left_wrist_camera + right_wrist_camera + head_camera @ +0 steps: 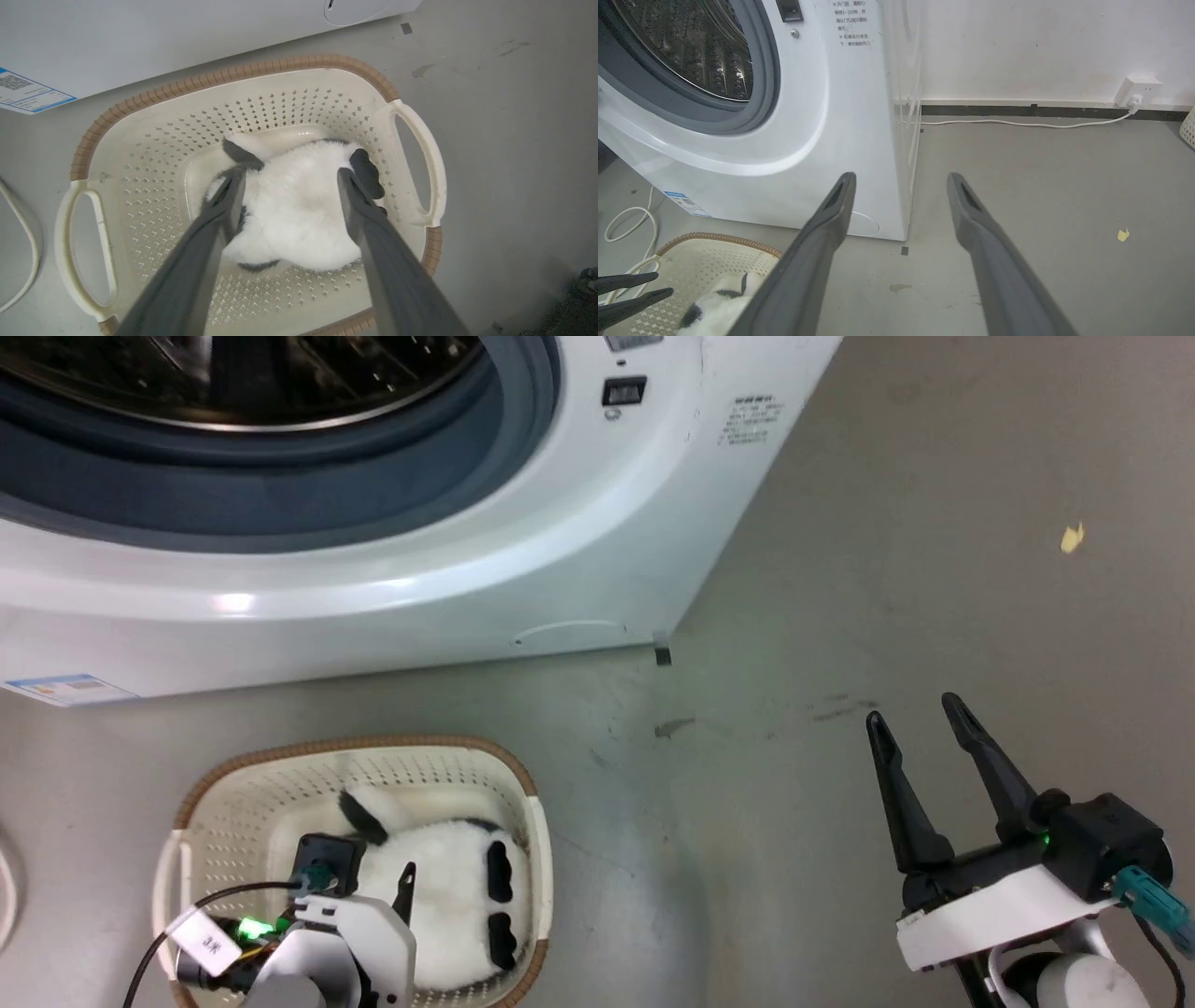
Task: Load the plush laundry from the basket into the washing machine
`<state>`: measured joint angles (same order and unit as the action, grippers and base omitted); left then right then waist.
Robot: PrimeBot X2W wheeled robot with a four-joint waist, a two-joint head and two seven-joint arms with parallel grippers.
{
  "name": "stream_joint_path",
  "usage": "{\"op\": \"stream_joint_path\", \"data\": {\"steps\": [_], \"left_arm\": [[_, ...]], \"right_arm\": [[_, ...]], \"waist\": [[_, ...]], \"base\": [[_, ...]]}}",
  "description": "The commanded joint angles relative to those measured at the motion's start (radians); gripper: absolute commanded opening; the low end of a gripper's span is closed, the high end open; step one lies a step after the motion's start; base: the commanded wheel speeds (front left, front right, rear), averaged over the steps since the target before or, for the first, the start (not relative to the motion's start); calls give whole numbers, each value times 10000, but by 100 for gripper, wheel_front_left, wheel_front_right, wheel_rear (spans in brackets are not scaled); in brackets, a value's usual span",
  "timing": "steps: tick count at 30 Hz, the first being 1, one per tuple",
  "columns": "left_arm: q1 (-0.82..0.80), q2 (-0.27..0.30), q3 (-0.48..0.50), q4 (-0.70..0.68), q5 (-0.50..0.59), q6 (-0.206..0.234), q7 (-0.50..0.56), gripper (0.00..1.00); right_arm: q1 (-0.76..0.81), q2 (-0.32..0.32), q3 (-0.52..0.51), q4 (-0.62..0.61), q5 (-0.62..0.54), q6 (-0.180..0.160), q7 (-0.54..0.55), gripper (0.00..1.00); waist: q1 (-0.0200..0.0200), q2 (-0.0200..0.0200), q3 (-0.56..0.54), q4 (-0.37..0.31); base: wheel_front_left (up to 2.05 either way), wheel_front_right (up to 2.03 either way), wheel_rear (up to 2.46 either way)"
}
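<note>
Inside the basket (233, 72), the plush laundry (299, 210) lies straddled by the left end effector (290, 173), its jaws spread wide.

My right gripper (912, 709) has two long, tapering black fingers (901, 803), a white wrist shell (990, 915), black block (1106, 840), green light (1046, 840) and teal plug (1153, 896). My left gripper (292, 173) wears a white tag (207, 938) and black cable (149, 957).

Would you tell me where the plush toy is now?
The plush toy lies in the basket, head view's lower left, between the left hand's fingers.
</note>
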<state>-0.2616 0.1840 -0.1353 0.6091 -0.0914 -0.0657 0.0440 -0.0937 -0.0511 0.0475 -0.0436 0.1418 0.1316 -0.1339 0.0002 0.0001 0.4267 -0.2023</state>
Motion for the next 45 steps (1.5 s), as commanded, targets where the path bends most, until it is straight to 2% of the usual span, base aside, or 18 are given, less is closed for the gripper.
{"op": "stream_joint_path", "data": {"steps": [1, 10, 17, 34, 40, 41, 42, 45], "left_arm": [[-256, 127, -135, 236, -18, -63, 32, 100], [-1058, 601, -598, 1121, -567, -159, 351, 100], [-1712, 963, -850, 2005, -969, -231, 1065, 100], [-2896, 1765, -2191, 3098, -1509, -391, 1358, 100], [-3328, 2022, -2429, 3795, -1672, -288, 1360, 100], [-3395, 2054, -2450, 3909, -1725, -281, 1346, 35], [-3452, 2087, -2481, 4026, -1770, -285, 1341, 0], [-3533, 2175, -2532, 4394, -1957, -293, 1280, 0]], "right_arm": [[-191, 5, 46, -59, 90, -5, -89, 100], [-503, 6, -53, -145, 445, -6, -278, 100], [-682, 6, -12, -228, 803, -6, -424, 100], [-927, 7, 76, -421, 1473, -7, -757, 100], [-965, 8, 204, -516, 1733, -8, -882, 100], [-974, 8, 221, -514, 1766, -8, -903, 100], [-998, 8, 246, -500, 1799, -8, -924, 100], [-1132, 8, 337, -415, 1908, -8, -987, 100]], "waist": [[-1, -1, 246, -138], [-2, -1, 1173, -487], [-2, -1, 1907, -799], [-2, -1, 3398, -1418], [-2, -1, 3841, -1658], [-2, -1, 3907, -1699], [-2, -1, 3965, -1752], [-2, -1, 4061, -1963]], "base": [[0, 0, 0], [0, 0, 0], [0, 0, 0], [0, 0, 0], [0, 0, 0], [0, 0, 0], [0, 0, 0], [0, 0, 0]]}}
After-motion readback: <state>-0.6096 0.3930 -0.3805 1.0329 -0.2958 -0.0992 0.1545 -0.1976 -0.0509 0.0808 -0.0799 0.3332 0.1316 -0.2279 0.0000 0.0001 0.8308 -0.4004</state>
